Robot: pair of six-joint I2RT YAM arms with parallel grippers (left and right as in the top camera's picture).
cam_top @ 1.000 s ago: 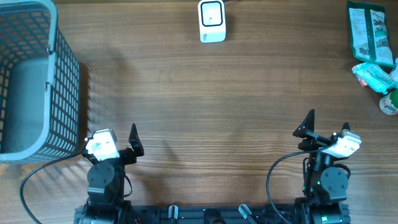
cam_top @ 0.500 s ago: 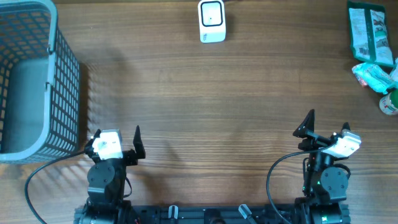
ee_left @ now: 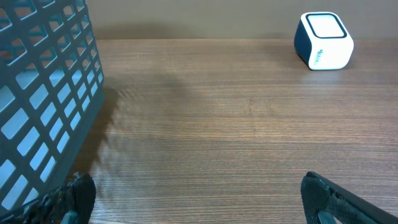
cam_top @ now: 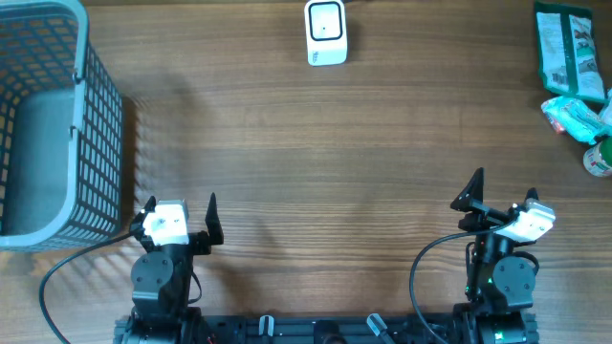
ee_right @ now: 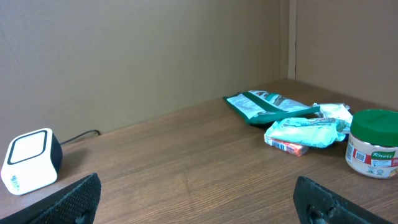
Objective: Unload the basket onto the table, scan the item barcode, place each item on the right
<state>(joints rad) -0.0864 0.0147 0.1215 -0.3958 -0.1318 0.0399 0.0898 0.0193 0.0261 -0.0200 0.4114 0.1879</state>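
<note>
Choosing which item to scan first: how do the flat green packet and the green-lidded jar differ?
The green packet lies flat; the jar stands upright. The packet is a long pouch; the jar is round with a white label. The packet lies farther from the robot than the jar. Both sit far right, untouched.

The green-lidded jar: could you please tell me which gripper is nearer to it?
Right. The right gripper sits nearby, toward the robot from the jar; the left gripper is far across, beside the basket.
</note>
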